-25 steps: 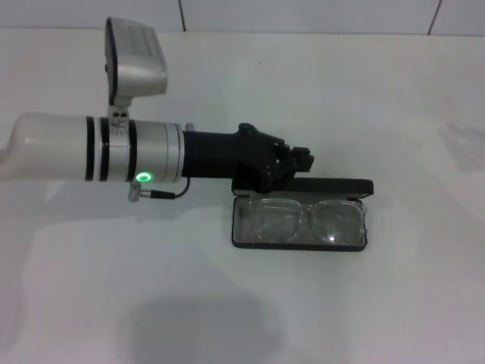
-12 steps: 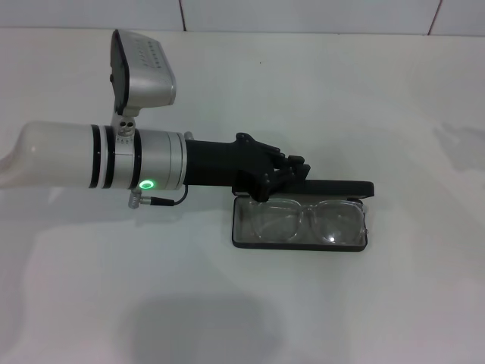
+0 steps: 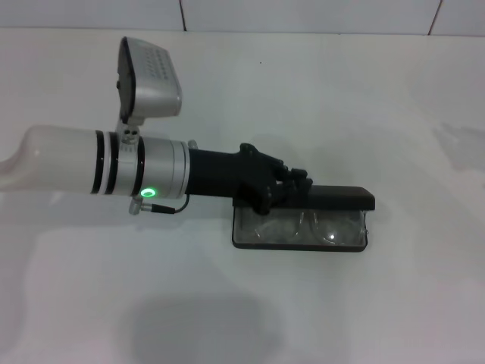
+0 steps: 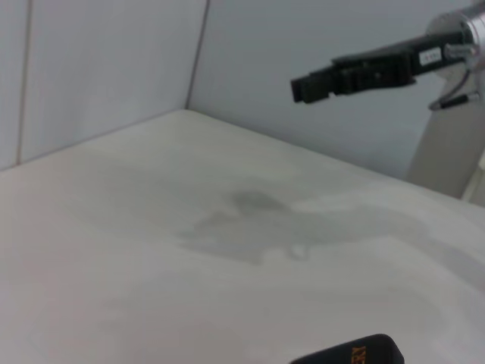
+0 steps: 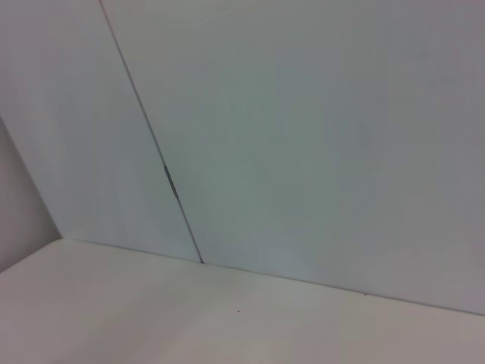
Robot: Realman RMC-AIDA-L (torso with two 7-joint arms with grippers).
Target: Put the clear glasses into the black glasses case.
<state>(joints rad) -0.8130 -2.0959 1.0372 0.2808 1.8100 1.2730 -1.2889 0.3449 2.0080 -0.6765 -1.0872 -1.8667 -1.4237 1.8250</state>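
Glasses and case sit together mid-tabletop: the clear glasses [image 3: 303,227] lie lens-up inside the tray of the black glasses case [image 3: 301,236], their colourless plastic showing only as faint outlines and one bright glint against the grey lining. The left gripper [image 3: 292,184] reaches across from the robot's left and rests on the lid at its hinge side, and the lid stands steep, only just tipped toward the tray, which looks like the closing push. Its black fingers are nearly together, and they bunch against the equally dark lid. That hinge-side contact makes sense as leverage: a rigid, flat shell with rounded corners should swing down from one push, with nothing gripped. A corner of the case with orange lettering shows in the left wrist view, beyond which the right gripper [image 4: 312,85] hangs well away, high above the pale, smooth tabletop [image 3: 379,98], its fingers pressed together.
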